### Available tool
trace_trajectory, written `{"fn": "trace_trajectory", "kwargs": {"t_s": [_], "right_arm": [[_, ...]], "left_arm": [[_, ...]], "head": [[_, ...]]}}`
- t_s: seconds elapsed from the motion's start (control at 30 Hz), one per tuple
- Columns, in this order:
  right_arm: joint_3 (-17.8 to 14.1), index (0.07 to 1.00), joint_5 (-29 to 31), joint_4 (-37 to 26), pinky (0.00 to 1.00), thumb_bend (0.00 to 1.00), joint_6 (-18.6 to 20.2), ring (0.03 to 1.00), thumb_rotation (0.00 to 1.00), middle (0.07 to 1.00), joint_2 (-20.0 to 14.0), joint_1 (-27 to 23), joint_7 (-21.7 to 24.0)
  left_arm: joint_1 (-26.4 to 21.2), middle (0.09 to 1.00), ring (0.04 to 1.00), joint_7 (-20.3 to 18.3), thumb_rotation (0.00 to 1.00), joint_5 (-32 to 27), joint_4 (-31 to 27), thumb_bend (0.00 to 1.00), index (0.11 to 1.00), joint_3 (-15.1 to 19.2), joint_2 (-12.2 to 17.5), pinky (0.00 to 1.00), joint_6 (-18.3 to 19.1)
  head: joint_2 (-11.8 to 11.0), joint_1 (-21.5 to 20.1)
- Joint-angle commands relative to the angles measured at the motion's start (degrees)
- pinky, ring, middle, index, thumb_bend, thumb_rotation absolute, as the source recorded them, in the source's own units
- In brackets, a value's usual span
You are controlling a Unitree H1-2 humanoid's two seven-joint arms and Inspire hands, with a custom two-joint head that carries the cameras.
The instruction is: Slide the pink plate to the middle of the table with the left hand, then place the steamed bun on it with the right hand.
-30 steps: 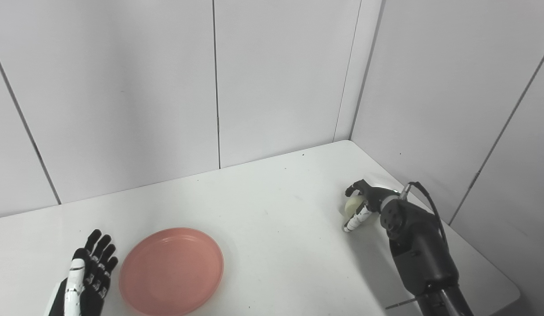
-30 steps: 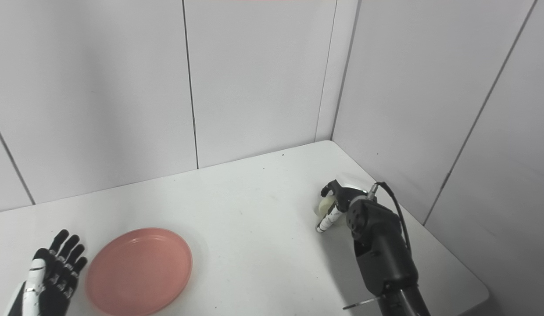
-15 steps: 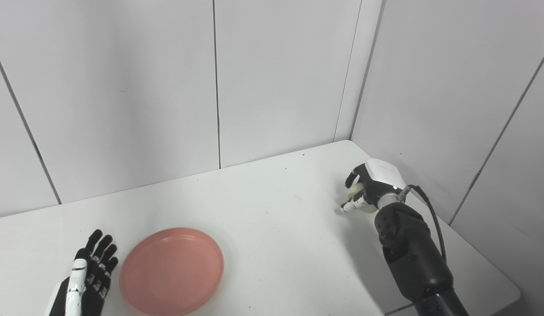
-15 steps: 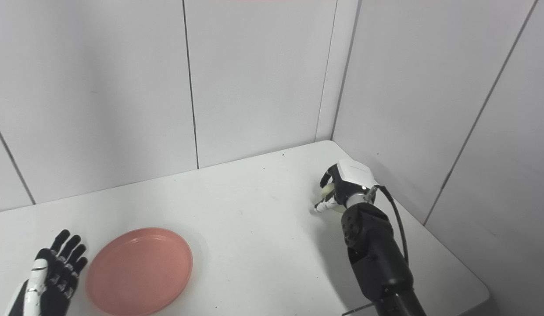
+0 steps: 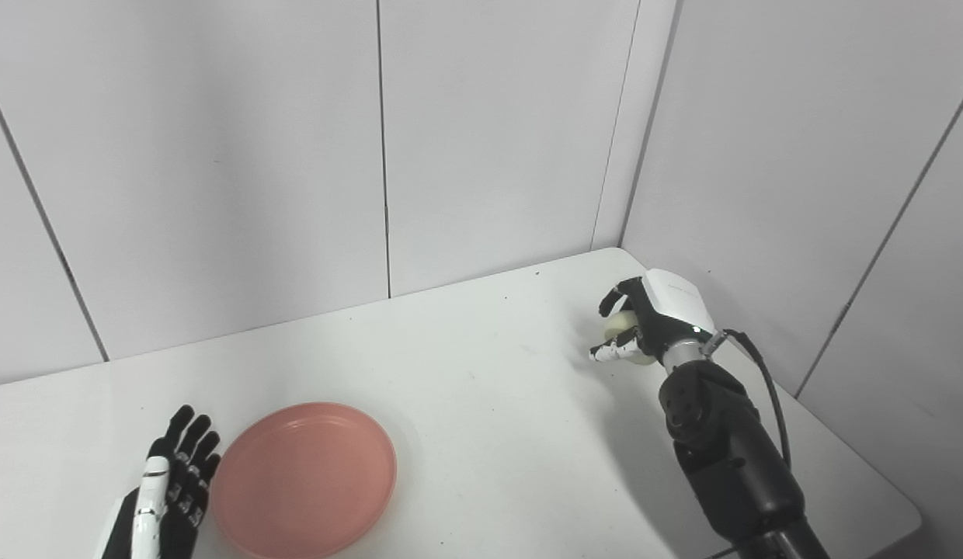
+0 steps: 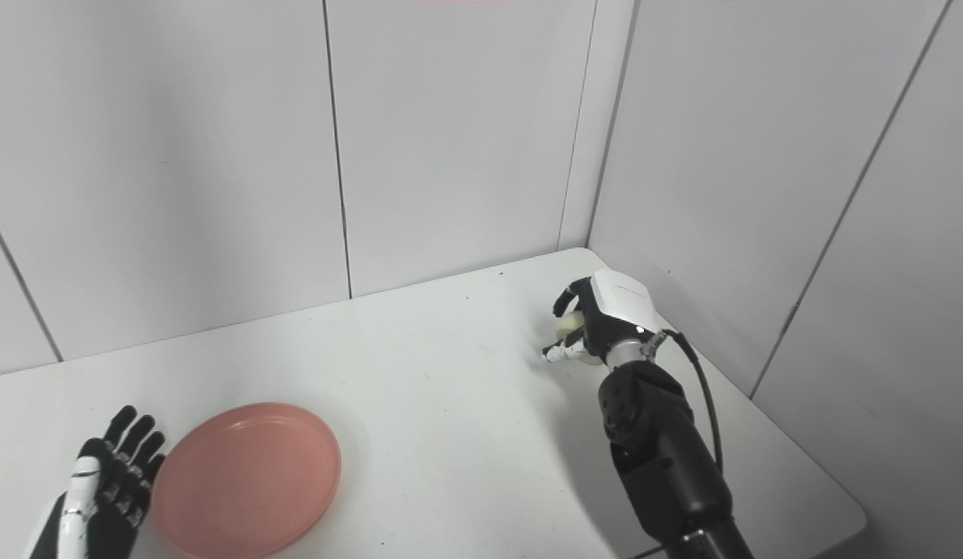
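Observation:
The pink plate (image 5: 304, 478) lies flat on the white table (image 5: 481, 388) at the front left. My left hand (image 5: 171, 489) is open with fingers straight, just left of the plate's rim; whether it touches the rim I cannot tell. My right hand (image 5: 644, 326) is at the far right of the table, shut on the pale steamed bun (image 5: 625, 321), which shows between its fingers and thumb and seems lifted a little off the table. In the right eye view the right hand (image 6: 598, 322) and the bun (image 6: 571, 323) show the same grasp, and the plate (image 6: 247, 478) and left hand (image 6: 109, 485) show too.
White panel walls (image 5: 481, 140) close the table at the back and on the right. The right forearm (image 5: 722, 450) with its cable stretches over the table's right side. The table's right front edge (image 5: 909, 516) is near the arm.
My right hand closed on the bun, turned its white back upward and moved up and toward the back left with it. My left hand shifted slightly right, closer to the plate. The plate stayed put.

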Motion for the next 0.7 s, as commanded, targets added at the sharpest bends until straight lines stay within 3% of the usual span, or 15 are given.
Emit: {"fn": "trace_trajectory", "kwargs": {"t_s": [0.0,0.03,0.1,0.37,0.53,0.57,0.67], "right_arm": [[-0.9,0.494,4.06,-2.45,0.36,0.53,-4.58,0.429,0.0,0.478,-0.4,-2.0,-3.16],[-0.65,0.499,5.58,-2.58,0.36,0.52,-6.38,0.422,0.0,0.489,-0.19,-1.86,-4.14],[0.64,0.508,7.74,-3.7,0.35,0.52,-8.81,0.41,0.0,0.492,0.61,-1.6,-4.95],[6.8,0.499,13.7,-9.94,0.32,0.52,-12.71,0.382,0.0,0.497,3.98,-0.62,-3.43],[8.61,0.467,16.68,-11.95,0.31,0.52,-15.48,0.399,0.0,0.524,6.26,0.11,-3.98],[8.96,0.473,16.81,-12.22,0.24,0.52,-15.79,0.426,0.0,0.507,6.72,0.17,-4.13],[10.33,0.48,18.49,-11.82,0.17,0.52,-19.97,0.442,0.0,0.492,7.75,0.16,-4.54]], "left_arm": [[-0.02,0.966,0.972,0.83,0.94,1.63,-1.64,0.47,0.942,-0.69,-0.56,0.98,-0.93],[0.11,0.964,0.972,1.0,0.96,1.96,-1.93,0.45,0.936,-0.87,-0.67,0.98,-0.71],[0.39,0.961,0.971,1.78,0.96,2.77,-2.39,0.44,0.933,-1.38,-1.33,0.98,-0.04],[0.31,0.967,0.982,3.23,0.94,4.61,0.05,0.45,0.946,-2.75,-3.63,1.0,-2.0],[-0.26,0.978,0.99,3.54,0.92,5.62,2.84,0.46,0.958,-3.33,-5.0,1.0,-4.73],[-0.39,0.98,0.988,3.62,0.91,5.87,3.49,0.46,0.961,-3.46,-5.16,1.0,-5.44],[-0.77,0.983,0.99,3.96,0.93,6.7,5.1,0.45,0.968,-3.9,-5.71,1.0,-7.11]], "head": [[0.14,2.07],[0.14,2.07],[0.24,6.29],[0.56,13.69],[0.77,18.7],[0.77,18.7],[1.04,22.38]]}}
